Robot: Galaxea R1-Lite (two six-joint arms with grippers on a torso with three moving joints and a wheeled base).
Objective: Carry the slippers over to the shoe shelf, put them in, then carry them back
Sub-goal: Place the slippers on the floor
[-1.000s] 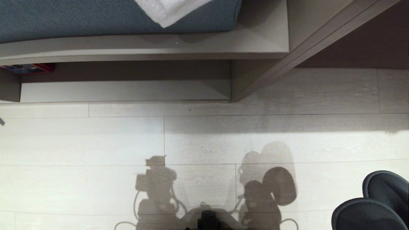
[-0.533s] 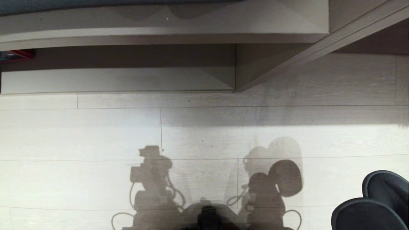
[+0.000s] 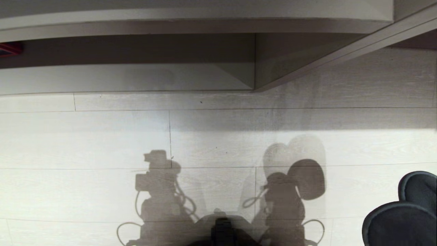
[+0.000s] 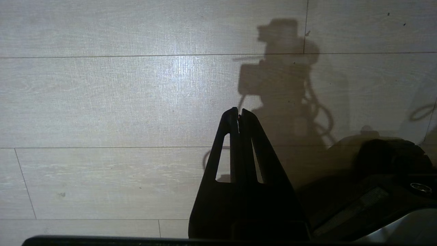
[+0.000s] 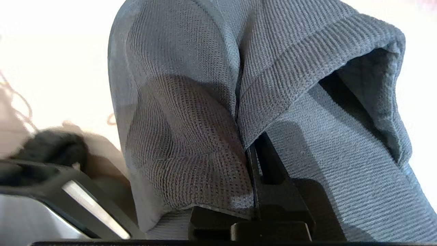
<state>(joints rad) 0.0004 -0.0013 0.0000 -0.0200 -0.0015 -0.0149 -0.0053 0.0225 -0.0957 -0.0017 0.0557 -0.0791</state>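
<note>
- Right gripper (image 5: 254, 150): thin black fingers pinched tight on the pair of dark charcoal-grey soft knit slippers (image 5: 211, 102), the fabric bunched around the blades.
- Up close, the right wrist view gives what no other view does: fine mesh weave on one slipper, ribbed knit and a folded band edge on the other, with an open dark mouth at 2 o'clock.
- No label or writing to read on them.
- Left gripper (image 4: 239, 118): slim black tapered fingers pressed together, nothing between them, hanging over the pale wood-grain plank floor (image 4: 102, 102).
- Head view: only the slippers' rounded ends (image 3: 406, 218) peek in at 4 o'clock, off the floor, well apart from the shelf.
- The low taupe wood-grain shoe shelf (image 3: 136, 80) runs across 12 o'clock, pale bottom board, upright divider (image 3: 254, 61) at 1 o'clock.
- Arm shadows (image 3: 160, 191) lie on the planks at 6 o'clock.
</note>
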